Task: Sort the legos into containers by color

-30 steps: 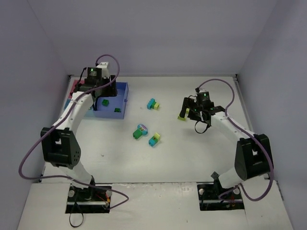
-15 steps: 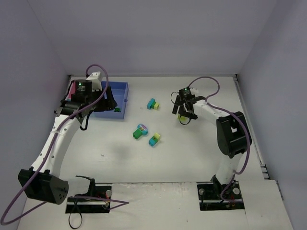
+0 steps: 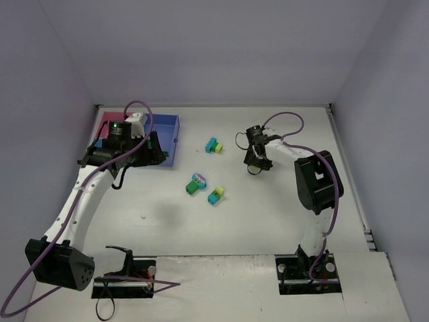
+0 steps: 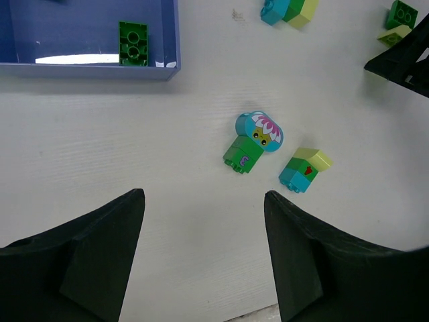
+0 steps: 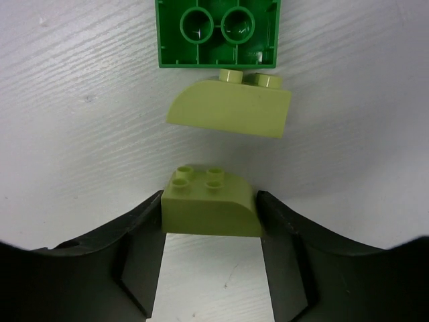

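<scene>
Three containers adjoin at the far left of the table (image 3: 281,221): a pink tray (image 3: 107,123), a small light-blue tray (image 3: 98,143) of which only a corner shows, and a larger blue tray (image 3: 171,127). One dark green brick (image 4: 133,43) lies inside the blue tray, against its near wall.

The left gripper (image 4: 201,261) hangs above the bare table, just near of the blue tray. Its jaws are spread wide and nothing is between them.

On the table, to the right of the trays, lies a green-and-teal pair (image 4: 251,144), a dark green block joined to a round teal piece with a flower face. Just right of it is a near teal pair (image 4: 305,169), teal with yellow-green. A far teal pair (image 3: 214,145) of the same colours lies farther back.

The right gripper (image 5: 211,201) is low at the table, right of the centre. Its fingers (image 5: 141,268) press on both sides of a gripped curved brick (image 5: 211,208), which is yellow-green. I cannot tell if this brick is lifted. Just beyond it lies a second curved brick (image 5: 231,111), also yellow-green, and close behind that an upturned green brick (image 5: 218,33), hollow side up.
</scene>
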You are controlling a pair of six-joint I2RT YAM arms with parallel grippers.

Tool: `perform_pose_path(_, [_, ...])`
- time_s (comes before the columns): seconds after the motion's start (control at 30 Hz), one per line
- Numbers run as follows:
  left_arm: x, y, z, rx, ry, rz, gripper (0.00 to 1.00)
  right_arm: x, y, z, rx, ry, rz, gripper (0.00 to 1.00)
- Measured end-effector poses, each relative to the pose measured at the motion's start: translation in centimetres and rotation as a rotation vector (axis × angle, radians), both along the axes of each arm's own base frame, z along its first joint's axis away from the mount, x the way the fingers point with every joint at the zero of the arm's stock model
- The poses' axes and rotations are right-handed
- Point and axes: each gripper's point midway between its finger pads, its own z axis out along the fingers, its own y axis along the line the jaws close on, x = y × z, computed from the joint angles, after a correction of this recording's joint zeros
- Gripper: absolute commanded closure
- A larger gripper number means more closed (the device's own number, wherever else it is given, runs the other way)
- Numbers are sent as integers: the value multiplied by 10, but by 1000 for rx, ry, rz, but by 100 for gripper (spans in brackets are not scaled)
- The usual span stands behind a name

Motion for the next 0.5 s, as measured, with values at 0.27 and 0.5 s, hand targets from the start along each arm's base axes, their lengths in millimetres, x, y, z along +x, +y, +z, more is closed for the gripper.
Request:
perform_pose_path(0.27, [-5,-5,2,-34,6,-14,35,-1,7,0,-24,-9,48,100])
perform_pose_path(0.5, [-10,-22,8,-118,16,-66,34,-21,37,23,19,-95,346,100])
